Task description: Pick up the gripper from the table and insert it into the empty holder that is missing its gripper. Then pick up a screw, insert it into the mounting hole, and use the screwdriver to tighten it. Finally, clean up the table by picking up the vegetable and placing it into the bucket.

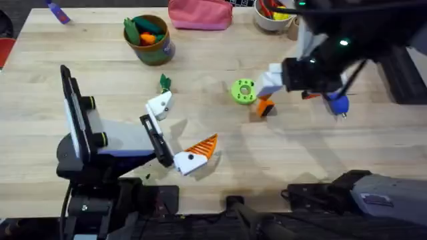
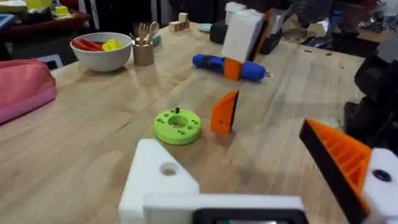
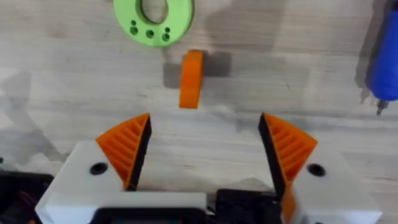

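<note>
Orange gripper (image 3: pixel 191 79) finger on table, just beyond right gripper's (image 3: pixel 205 149) spread fingers.

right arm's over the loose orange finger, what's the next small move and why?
Probably lower the right gripper straight down and close on the finger. It stands on the table next to the green disc, just ahead of the open orange pads, untouched. The left arm's empty holder still lacks its pad, so the pick comes first.

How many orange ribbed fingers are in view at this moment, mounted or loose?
4. Two are mounted on the right gripper, spread apart. One is mounted on the left gripper, whose other holder is bare. The loose finger stands on the table beside the green disc.
</note>
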Robot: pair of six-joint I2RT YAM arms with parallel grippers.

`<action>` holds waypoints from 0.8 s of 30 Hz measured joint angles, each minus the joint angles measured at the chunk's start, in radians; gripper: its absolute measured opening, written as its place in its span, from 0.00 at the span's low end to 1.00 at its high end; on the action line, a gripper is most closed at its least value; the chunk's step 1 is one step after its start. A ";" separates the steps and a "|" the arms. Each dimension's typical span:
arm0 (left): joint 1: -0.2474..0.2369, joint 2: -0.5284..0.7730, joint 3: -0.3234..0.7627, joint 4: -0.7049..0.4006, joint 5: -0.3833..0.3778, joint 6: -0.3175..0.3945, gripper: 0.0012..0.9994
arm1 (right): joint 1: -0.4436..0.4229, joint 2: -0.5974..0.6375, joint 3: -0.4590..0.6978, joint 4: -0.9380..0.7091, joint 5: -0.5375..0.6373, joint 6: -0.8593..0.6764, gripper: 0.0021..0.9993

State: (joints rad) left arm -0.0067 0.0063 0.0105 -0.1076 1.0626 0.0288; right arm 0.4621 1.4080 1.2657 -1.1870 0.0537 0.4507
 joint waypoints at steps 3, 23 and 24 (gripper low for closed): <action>0.000 0.000 0.000 0.000 0.000 0.000 0.99 | 0.052 0.058 0.055 0.004 0.035 0.044 0.99; 0.000 0.000 0.000 0.000 0.000 0.000 0.99 | 0.107 0.141 0.021 0.072 0.015 0.067 0.96; 0.000 0.000 0.000 0.000 0.000 0.000 0.99 | 0.106 0.141 0.007 0.077 0.010 0.066 0.96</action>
State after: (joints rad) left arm -0.0067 0.0063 0.0105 -0.1078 1.0626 0.0288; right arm 0.5684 1.5486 1.2732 -1.1095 0.0641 0.5165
